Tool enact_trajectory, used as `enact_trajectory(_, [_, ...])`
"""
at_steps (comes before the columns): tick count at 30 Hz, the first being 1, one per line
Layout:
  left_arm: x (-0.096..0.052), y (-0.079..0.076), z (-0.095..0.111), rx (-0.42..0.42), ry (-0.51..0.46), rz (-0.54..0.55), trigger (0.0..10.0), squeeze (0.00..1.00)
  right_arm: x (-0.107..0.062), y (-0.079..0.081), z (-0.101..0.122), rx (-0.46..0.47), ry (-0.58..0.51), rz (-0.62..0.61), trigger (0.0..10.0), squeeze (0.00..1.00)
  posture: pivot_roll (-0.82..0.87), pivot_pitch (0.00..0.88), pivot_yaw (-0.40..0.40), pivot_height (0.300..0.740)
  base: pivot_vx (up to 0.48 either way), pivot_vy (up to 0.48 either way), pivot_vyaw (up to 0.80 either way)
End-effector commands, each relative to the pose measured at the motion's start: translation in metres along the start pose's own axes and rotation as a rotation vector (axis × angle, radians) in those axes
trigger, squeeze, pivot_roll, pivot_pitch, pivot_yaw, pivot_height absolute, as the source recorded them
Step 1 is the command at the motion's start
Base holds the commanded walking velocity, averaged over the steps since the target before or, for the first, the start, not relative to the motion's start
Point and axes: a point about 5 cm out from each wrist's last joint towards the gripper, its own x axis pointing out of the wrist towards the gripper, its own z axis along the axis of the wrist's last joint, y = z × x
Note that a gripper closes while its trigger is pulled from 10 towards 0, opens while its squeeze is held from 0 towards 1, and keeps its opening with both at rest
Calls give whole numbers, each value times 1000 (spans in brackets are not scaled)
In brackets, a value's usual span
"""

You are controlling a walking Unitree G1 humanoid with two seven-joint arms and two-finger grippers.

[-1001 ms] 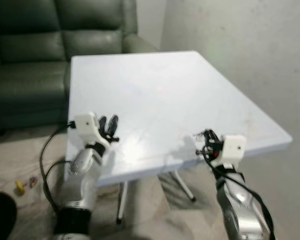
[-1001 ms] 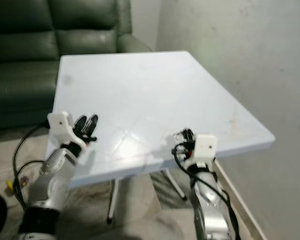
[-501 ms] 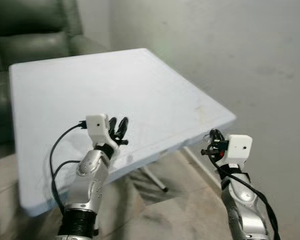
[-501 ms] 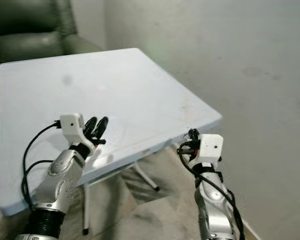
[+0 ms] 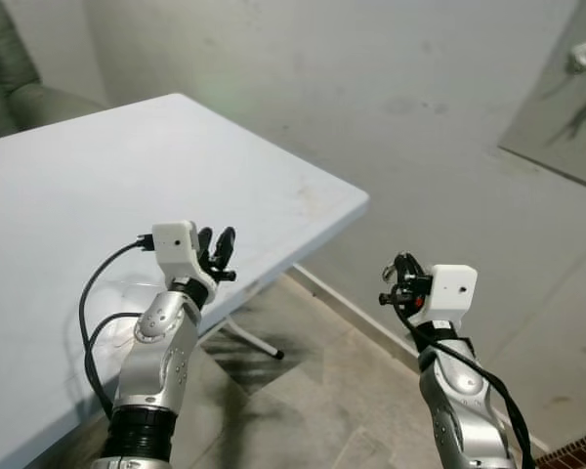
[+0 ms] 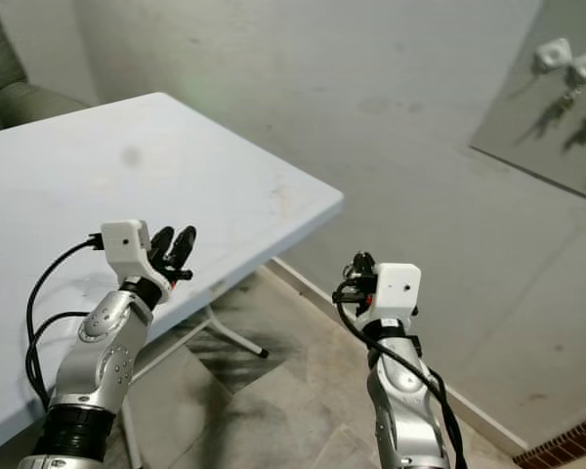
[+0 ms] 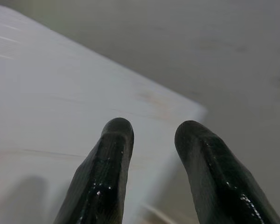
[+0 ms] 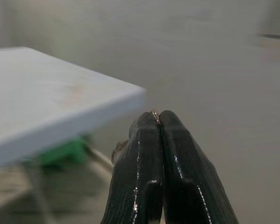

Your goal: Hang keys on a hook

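Note:
My right gripper (image 5: 398, 283) is held up in front of the wall, shut on a key ring. In the right wrist view the thin metal ring (image 8: 154, 113) peeks out between the closed fingertips and a key (image 8: 119, 149) hangs beside the fingers. Two white hooks (image 6: 555, 54) sit on a grey wall panel (image 5: 565, 122) at the upper right, with dark things hanging from them, well beyond the right gripper. My left gripper (image 5: 218, 250) is raised over the white table's edge, open and holding nothing.
The white folding table (image 5: 98, 166) fills the left side, its corner pointing at the plaster wall. A dark green sofa (image 5: 15, 88) stands at the far left. Tiled floor lies between table and wall, with a brick edge (image 5: 581, 454) at the lower right.
The camera has swung to the right: table and sofa slid left and the wall panel with hooks came into view. Both arms keep the same pose.

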Motion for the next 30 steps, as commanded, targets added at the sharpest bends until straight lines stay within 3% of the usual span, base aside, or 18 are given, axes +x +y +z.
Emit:
enact_trajectory(1, [0,3,5,23,-7,0,10000,0,2,2,4,2,-21,0,10000,0,134,0,-46,740,0,0,-781])
enact_trajectory(25, [-1,2,1,19,10,16,10000,0,0,2,4,-4,-13,4,10000,0,136,0,-51,740,0,0,-781])
enact_trajectory(30, [-2,3,0,-4,13,28,10000,0,0,2,4,18,-14,-6,10000,0,135,0,-53,740,0,0,0])
